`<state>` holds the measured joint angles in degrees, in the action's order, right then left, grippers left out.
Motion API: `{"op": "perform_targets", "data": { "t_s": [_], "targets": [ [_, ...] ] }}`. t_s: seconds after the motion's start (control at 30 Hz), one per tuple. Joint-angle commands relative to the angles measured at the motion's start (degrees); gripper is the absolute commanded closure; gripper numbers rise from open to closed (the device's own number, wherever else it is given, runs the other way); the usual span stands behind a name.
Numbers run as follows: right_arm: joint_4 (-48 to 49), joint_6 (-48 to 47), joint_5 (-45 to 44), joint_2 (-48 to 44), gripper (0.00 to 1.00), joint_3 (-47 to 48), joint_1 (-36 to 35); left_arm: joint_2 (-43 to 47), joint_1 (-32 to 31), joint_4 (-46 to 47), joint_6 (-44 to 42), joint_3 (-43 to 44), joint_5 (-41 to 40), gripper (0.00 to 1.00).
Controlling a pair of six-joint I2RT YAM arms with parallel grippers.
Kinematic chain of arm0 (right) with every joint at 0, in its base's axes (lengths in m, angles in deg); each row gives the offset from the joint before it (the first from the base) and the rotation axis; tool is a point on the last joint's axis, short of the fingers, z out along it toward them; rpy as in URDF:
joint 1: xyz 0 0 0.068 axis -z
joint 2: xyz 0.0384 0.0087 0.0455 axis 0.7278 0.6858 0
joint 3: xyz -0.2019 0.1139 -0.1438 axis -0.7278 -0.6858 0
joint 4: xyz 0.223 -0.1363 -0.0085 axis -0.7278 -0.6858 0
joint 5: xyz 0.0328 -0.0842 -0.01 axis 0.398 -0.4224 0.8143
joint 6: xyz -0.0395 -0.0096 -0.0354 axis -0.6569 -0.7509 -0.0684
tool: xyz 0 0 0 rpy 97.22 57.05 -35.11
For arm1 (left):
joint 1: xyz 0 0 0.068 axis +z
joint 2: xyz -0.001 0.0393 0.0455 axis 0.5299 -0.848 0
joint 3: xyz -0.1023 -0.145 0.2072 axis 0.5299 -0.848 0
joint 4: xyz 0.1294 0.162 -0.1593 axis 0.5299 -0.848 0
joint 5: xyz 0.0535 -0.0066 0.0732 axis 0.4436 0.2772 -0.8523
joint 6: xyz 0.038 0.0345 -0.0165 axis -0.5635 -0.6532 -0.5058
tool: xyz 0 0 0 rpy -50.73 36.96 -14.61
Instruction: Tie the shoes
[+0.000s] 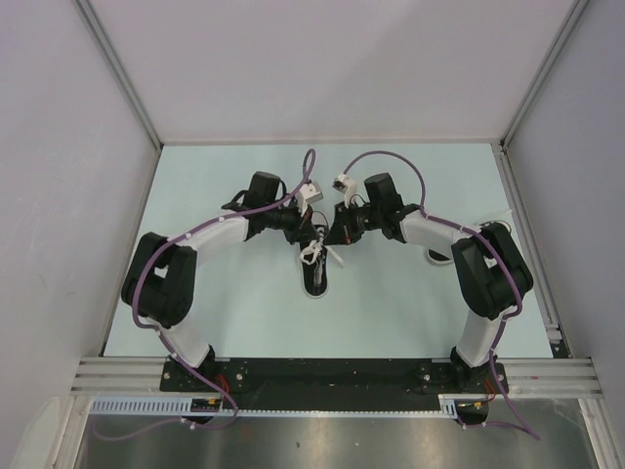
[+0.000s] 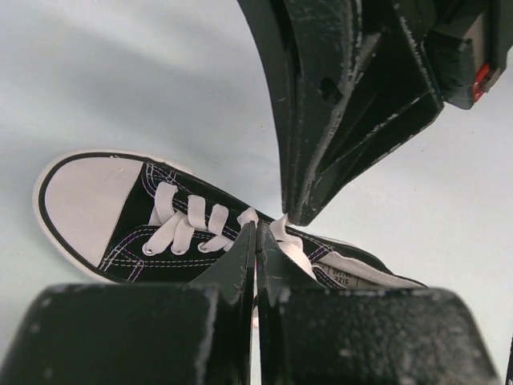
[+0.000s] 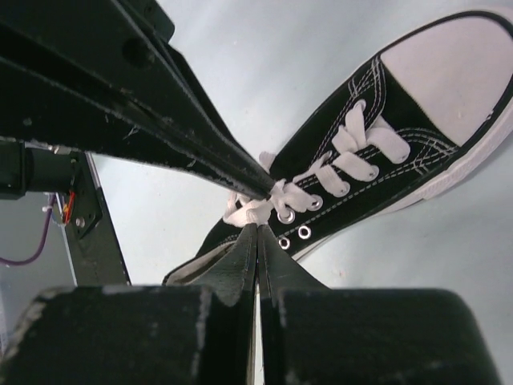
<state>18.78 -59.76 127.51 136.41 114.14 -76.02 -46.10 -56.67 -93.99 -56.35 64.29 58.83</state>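
You are holding both jaws pressed fully shut, left jaws and right jaws meeting above the shoe's (image 1: 317,277) tongue and apparently pinching its laces (image 2: 189,220). On the tabletop (image 1: 244,318), the shoe's long axis is running midway between the arms, neither nearer.

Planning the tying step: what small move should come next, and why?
Probably draw the left end effector and right end effector slightly apart to tighten: both are shut, pinching the white laces bunched over the black sneaker.
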Motion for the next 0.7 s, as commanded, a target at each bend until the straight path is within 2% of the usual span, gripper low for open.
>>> {"op": "perform_targets", "data": {
  "t_s": [0.0,0.67],
  "targets": [
    [5.3,2.89,-1.47,0.66,1.0,0.14,-0.65,3.32,0.23,2.4,1.77,-0.31,2.38,1.0],
    [10.57,12.99,-4.1,5.59,1.0,0.23,-1.7,4.37,0.76,3.98,5.47,-2.6,3.52,1.0]
  ]
}}
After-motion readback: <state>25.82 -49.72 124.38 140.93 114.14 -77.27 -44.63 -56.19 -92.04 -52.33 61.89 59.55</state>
